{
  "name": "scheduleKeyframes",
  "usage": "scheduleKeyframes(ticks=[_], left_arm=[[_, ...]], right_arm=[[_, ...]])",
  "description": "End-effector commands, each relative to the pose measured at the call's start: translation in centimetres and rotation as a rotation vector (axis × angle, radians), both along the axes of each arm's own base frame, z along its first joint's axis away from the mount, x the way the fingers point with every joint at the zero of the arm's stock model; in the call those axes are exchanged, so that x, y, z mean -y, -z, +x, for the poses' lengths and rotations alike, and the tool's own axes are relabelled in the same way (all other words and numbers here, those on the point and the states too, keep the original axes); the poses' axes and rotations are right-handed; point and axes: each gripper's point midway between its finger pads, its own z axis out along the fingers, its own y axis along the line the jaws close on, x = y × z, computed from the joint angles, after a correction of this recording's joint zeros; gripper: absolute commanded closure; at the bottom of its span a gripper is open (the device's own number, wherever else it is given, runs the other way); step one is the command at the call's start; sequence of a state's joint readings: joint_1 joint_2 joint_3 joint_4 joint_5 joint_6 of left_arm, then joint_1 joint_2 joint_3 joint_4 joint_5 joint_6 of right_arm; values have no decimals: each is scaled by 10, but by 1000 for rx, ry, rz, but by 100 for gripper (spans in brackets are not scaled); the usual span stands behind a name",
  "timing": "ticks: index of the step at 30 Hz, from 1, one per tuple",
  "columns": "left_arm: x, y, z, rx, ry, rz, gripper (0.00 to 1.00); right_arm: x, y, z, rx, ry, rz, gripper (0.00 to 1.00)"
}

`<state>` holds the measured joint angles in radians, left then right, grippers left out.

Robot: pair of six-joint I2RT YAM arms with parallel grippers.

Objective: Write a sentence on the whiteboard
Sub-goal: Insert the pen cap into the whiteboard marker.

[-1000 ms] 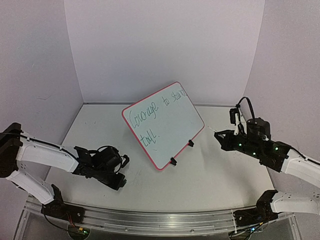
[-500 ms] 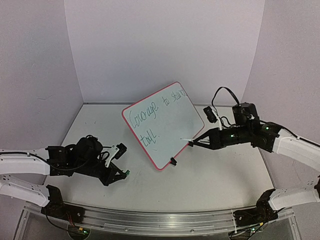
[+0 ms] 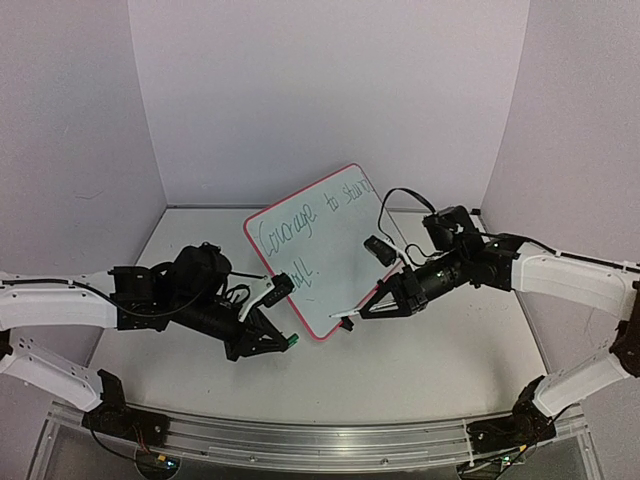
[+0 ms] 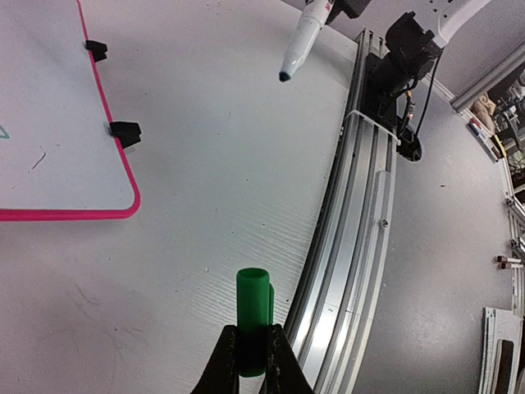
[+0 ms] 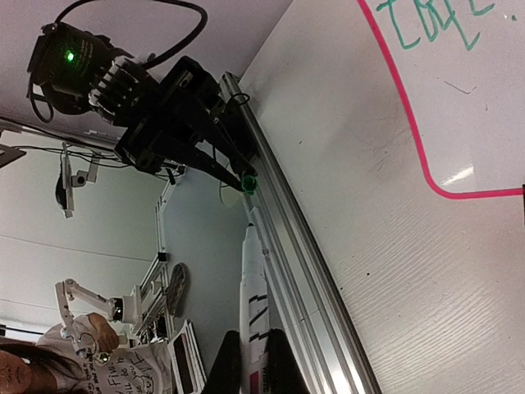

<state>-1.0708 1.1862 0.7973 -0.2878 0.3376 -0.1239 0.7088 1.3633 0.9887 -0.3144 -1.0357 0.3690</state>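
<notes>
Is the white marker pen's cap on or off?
Off. The white marker pen in the right gripper shows a bare dark tip; the left gripper holds the green cylindrical cap apart.

White whiteboard [image 3: 345, 255] with a hot-pink frame [image 4: 66, 215], green cursive writing [image 3: 290, 235], little black clips [image 4: 125, 129]. Cap [image 4: 253, 316] is bright green, marker [image 4: 302, 41] white with a dark tip. Table [image 3: 430, 350] looks pale grey-white.

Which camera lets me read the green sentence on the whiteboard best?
The top external view: both lines of the sentence show. The right wrist view catches only its last letters; the left wrist just a whiteboard corner.
</notes>
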Motion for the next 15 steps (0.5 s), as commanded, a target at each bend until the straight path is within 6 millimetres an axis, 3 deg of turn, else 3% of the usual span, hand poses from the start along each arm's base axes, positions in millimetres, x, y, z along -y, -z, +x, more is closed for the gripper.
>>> scheduleKeyframes(ticks=[1, 15], left_arm=[[15, -20, -12, 42, 114, -48, 100], [22, -23, -29, 39, 208, -30, 100]], right_arm=[[-10, -20, -14, -24, -89, 60, 100], [-29, 2, -31, -107, -188, 16, 100]])
